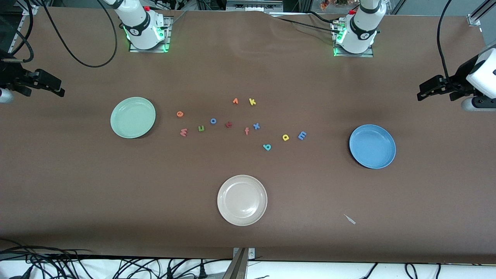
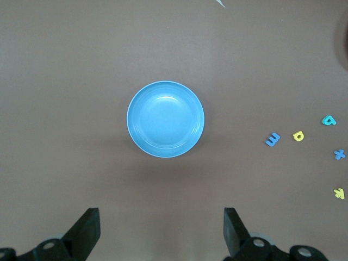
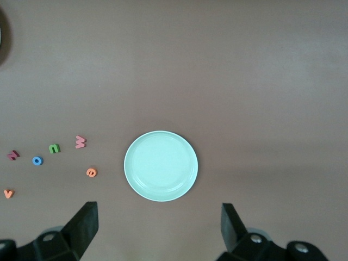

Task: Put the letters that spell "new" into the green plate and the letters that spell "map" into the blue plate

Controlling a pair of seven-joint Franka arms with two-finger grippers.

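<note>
Three plates [image 1: 242,200] and twelve foam letters [image 1: 228,124] lie on the desk [image 1: 77,186]; both end effectors, left [image 2: 162,231] and right [image 3: 160,228], are spread wide, holding nothing.

My left gripper [image 2: 160,231] hangs high in the air at my left arm's end of the table, fingers [image 2: 87,231] spread wide and empty. My right gripper [image 3: 159,228] hangs the same way at my right arm's end, fingers [image 3: 84,228] wide apart, nothing between them. Both arms wait.
</note>
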